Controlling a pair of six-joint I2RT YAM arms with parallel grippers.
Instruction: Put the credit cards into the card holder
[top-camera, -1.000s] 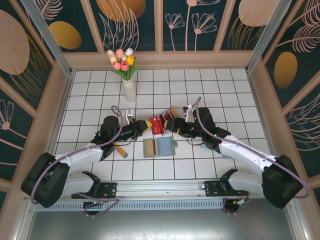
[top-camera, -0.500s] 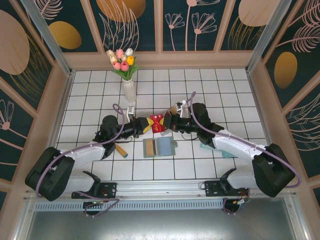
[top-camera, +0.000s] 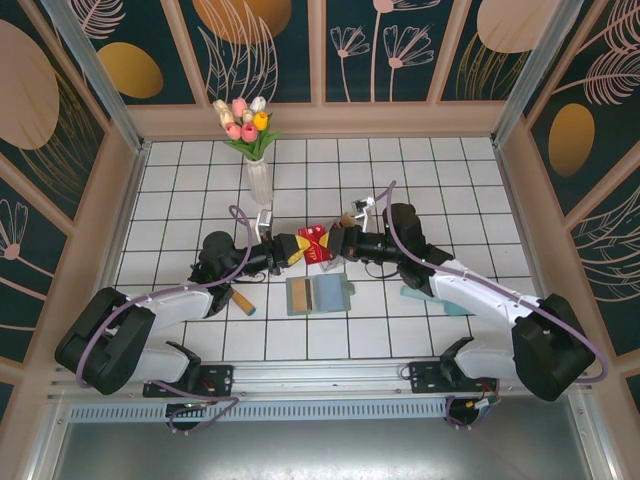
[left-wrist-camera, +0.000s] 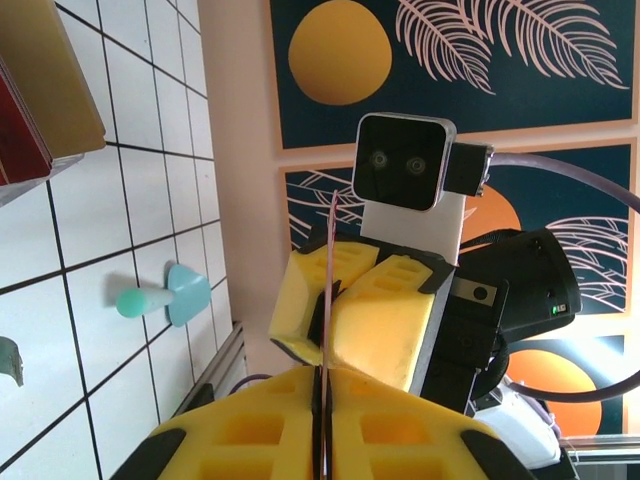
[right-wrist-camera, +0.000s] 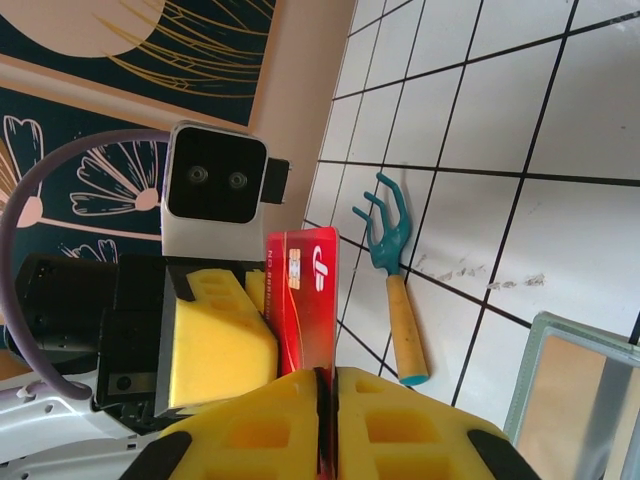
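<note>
While both arms reach inward over the tiled table (top-camera: 440, 180), the left gripper (top-camera: 291, 250) and the right gripper (top-camera: 334, 245) meet tip to tip above its middle, with one red credit card (top-camera: 315, 241) held up off the tiles between them. In the left wrist view the left gripper's yellow fingers (left-wrist-camera: 390, 435) are pressed together on that card, which shows edge-on as a thin line running up into the pads of the right gripper opposite. In the right wrist view the right gripper's fingers (right-wrist-camera: 385, 430) are likewise clamped on the card's lower edge – its red face stands upright, just in front of a yellow pad of the left gripper. The card holder (top-camera: 318, 294) lies open and flat on the tiles just nearer the arm bases than the raised card, apart from both grippers, with a tan card (top-camera: 298, 293) on its left half. A teal-headed rake (top-camera: 240, 299) lies left of the holder, near the left arm, and a vase of tulips (top-camera: 258, 180) stands farther back.
</note>
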